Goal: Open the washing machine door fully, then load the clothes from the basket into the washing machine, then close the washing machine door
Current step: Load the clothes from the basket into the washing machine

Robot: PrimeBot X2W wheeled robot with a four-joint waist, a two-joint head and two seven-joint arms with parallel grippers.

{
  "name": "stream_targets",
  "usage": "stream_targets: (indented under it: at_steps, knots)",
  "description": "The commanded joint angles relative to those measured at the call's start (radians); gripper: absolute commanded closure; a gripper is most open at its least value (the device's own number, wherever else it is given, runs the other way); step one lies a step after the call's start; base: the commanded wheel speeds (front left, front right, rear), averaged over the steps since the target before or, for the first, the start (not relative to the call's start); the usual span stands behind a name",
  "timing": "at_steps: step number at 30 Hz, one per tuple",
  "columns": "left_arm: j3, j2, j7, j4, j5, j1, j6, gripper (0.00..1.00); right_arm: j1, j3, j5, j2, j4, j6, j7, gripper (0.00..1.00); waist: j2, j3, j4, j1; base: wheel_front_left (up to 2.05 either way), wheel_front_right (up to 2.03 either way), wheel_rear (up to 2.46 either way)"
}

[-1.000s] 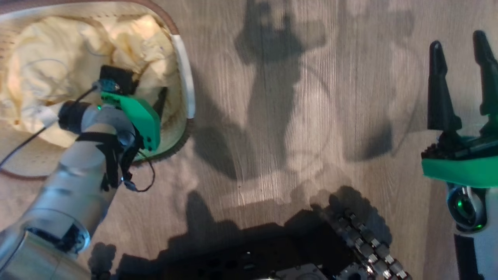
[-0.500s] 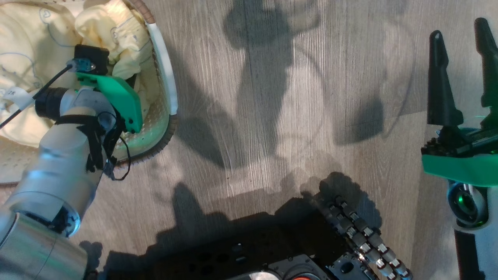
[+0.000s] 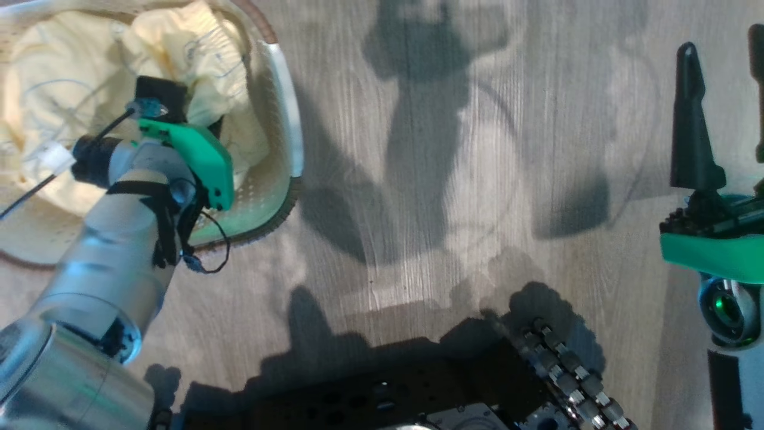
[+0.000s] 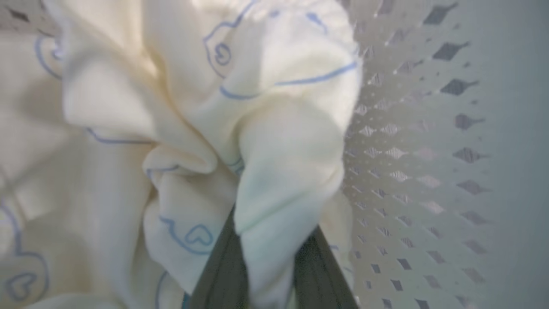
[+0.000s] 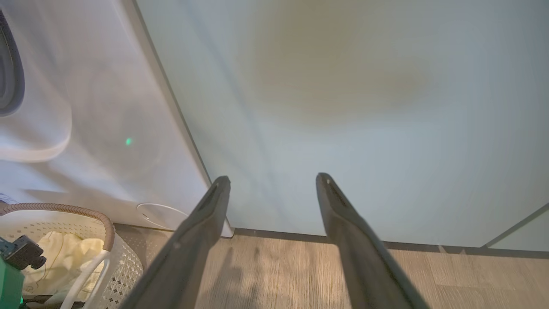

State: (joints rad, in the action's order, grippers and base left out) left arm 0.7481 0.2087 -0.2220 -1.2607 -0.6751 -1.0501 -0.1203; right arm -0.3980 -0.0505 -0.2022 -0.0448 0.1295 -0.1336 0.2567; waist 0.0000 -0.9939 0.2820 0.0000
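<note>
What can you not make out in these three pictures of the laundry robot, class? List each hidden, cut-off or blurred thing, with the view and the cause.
- Left gripper fingertips: left wrist view, buried in the clothes they pinch.
- Basket far side: head view, cut by the top and left edges.
- Right gripper outer finger: head view, cut by the right edge.
- Washing machine drum mouth: right wrist view, cut by the left edge.

Wood-grain floor (image 3: 430, 179), grey-brown, crossed by dark shadows; pale green cabinet panel (image 5: 343, 107) meets it at a dark baseboard.

Silver forearm (image 3: 113, 263), green-cased claws, dark fingers (image 3: 689, 119)
</note>
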Motion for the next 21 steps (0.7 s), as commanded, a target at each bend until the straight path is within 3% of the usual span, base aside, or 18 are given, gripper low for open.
stream_targets:
  at_steps: [1,7,15,21]
  knots:
    - [-0.01,0.018,-0.021,0.007,0.012,0.014,0.007,1.0,0.029,-0.002,0.009,-0.005,0.024,0.003,0.005,0.0,0.0,0.018,-0.02,0.0,0.0,0.0,0.0]
    - [-0.016,0.009,-0.039,0.065,0.03,0.032,0.033,1.0,0.046,0.018,0.034,-0.005,0.015,0.003,0.005,0.0,0.0,0.067,-0.068,0.0,0.0,0.0,0.0]
    - [-0.096,0.041,-0.04,0.331,0.097,0.144,0.103,1.0,0.085,0.048,0.076,-0.005,0.006,0.003,0.005,0.0,0.0,0.177,-0.133,0.0,0.0,0.0,0.0]
    - [-0.186,0.05,-0.04,0.519,0.145,0.271,0.13,1.0,0.127,0.066,0.107,-0.005,-0.012,0.003,0.005,0.0,0.0,0.282,-0.175,0.0,0.0,0.0,0.0]
